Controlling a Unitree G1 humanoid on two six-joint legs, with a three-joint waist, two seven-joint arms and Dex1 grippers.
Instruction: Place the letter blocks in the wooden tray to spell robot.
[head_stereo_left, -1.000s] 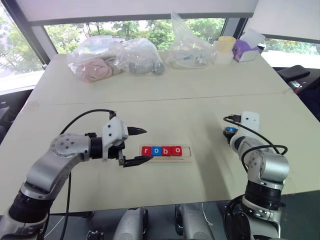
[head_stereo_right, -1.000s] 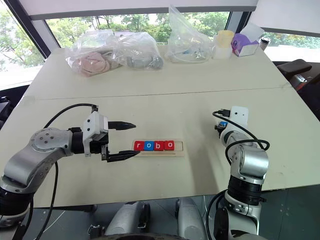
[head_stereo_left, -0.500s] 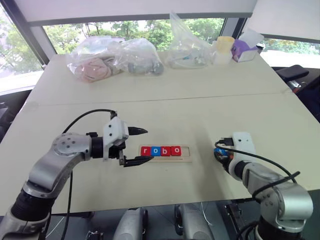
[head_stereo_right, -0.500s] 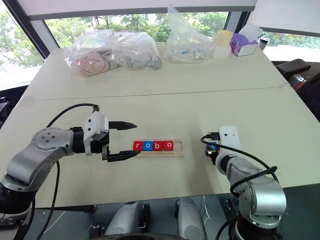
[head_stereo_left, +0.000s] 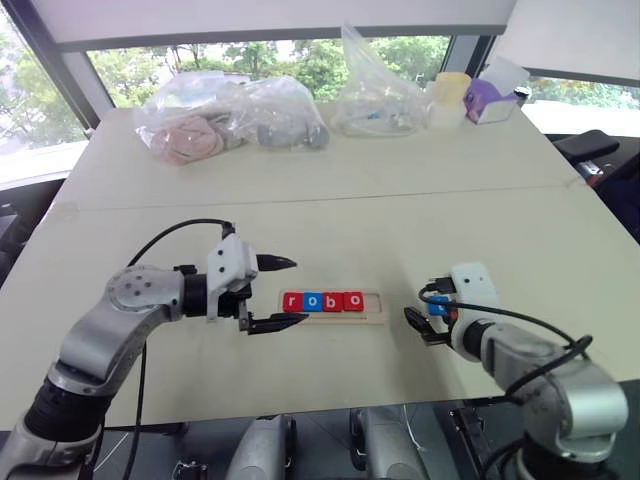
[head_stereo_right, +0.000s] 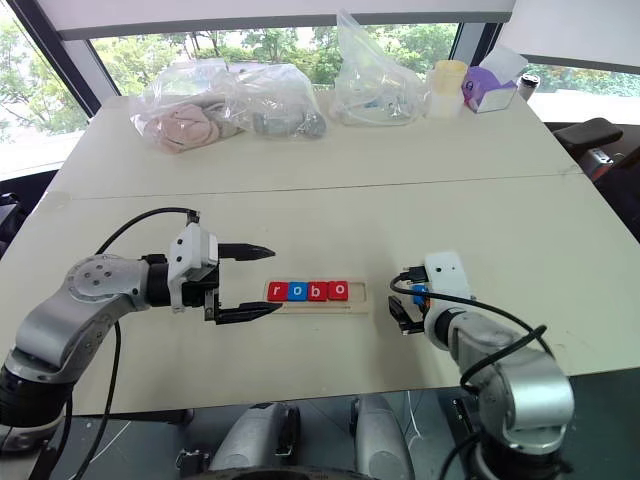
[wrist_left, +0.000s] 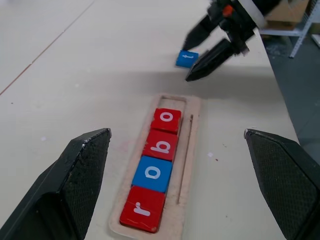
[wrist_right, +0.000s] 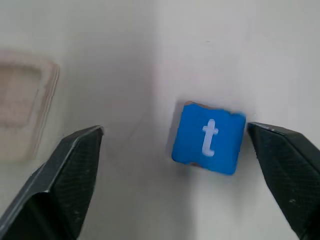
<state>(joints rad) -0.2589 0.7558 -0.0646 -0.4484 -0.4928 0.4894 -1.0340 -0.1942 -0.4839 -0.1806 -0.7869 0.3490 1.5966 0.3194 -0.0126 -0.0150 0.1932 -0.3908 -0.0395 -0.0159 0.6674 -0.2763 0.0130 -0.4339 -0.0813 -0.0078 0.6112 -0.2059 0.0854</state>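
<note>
1. The right gripper (wrist_right: 170, 175) stands wide and holds nothing. The blue t block (wrist_right: 209, 137) lies flat on the table (head_stereo_left: 330, 180) between its fingers, close against 1 of them, at centre right of the right wrist view.
2. The left gripper (head_stereo_left: 277, 293) is also wide and empty, hovering just left of the tray (head_stereo_left: 376, 308) at centre frame.
3. The tray holds 4 blocks reading "r o b o" (wrist_left: 156, 172): red, blue, red, red. The 1 free slot (wrist_left: 170, 101) is at its right end, nearest the t block.
4. To do this well I'd centre the right fingers on the t's 2 side edges, close gently, and lift level.
5. I'd keep the t upright to match the row, then lower it straight into the free slot beside the last o.
6. No brands are legible; the only writing is the white letters.
</note>
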